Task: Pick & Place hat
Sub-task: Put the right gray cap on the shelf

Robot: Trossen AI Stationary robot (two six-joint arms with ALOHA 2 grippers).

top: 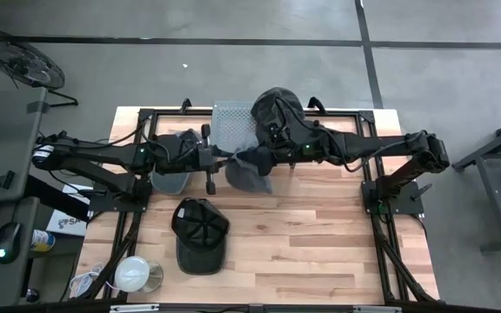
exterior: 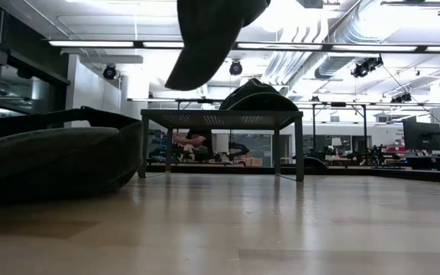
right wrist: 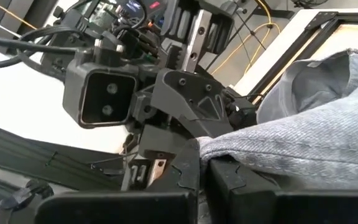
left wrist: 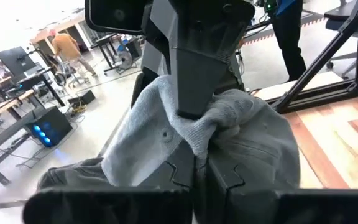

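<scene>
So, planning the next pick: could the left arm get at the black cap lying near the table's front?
Probably not yet: the left end effector is shut on the grey denim cap; the black cap lies uncovered.

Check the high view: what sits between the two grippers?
The grey hat hangs between left gripper and right gripper, both shut on it. The high view and both wrist views show this.

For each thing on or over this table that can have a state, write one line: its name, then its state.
Grey hat: lifted off the table, pinched by both hands.
Left hand: shut on the grey hat.
Right hand: shut on the grey hat.
Black cap: lying flat on the table, untouched.
Dark hat: resting on the perforated stand.
</scene>
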